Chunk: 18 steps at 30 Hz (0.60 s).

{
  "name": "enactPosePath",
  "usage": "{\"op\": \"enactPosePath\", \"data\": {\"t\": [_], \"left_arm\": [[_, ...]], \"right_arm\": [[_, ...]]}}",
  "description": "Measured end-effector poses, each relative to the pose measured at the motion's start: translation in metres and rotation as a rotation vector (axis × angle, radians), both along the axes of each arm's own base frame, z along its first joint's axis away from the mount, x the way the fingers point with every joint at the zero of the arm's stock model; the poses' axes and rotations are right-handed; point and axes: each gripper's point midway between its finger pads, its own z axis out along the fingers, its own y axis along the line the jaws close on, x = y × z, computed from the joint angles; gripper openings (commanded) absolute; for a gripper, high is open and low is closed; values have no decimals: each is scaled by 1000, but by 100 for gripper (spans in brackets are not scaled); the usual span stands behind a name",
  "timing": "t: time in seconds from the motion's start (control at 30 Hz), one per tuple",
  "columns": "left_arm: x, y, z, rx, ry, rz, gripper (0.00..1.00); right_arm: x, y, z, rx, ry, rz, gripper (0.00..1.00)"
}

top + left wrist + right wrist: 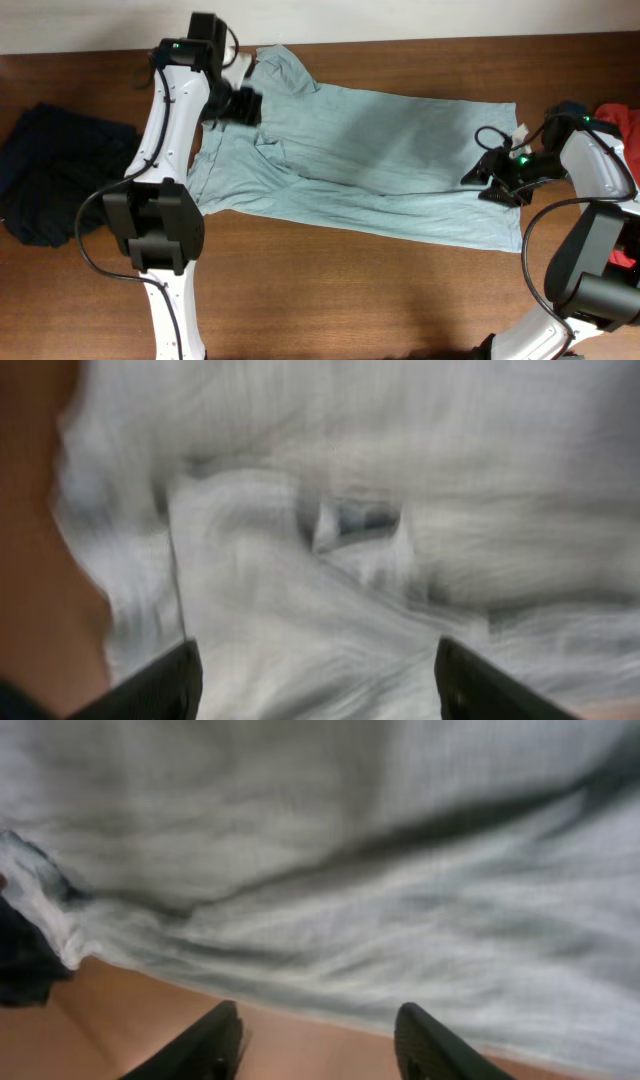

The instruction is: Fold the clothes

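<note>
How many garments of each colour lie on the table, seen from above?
Pale grey-blue T-shirt: 1
Dark navy garment: 1
Red garment: 1
Total: 3
A dark scrap beside the red one is too hidden to count.

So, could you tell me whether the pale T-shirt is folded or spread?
Partly folded: the T-shirt lies full length across the table, rumpled at one end.

Both wrist views blurred; red garment cut off at overhead's right edge.
</note>
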Motion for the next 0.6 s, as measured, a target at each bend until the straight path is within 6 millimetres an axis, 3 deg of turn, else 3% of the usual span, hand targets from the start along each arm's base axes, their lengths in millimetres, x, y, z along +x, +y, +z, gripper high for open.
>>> {"op": "enactPosePath", "data": {"t": [0.17,0.27,0.4,0.6], "left_arm": [[-54,27,-4,23,238,63,72],[-73,51,-2,19,331,132,65],[-82,74,0,3,376,205,64],[-114,74,10,4,418,226,66]], "right_arm": [[-10,4,1,16,41,7,68],[-19,4,1,10,83,12,68],[-37,3,1,-8,157,37,67],[-54,5,14,-13,182,82,68]]}}
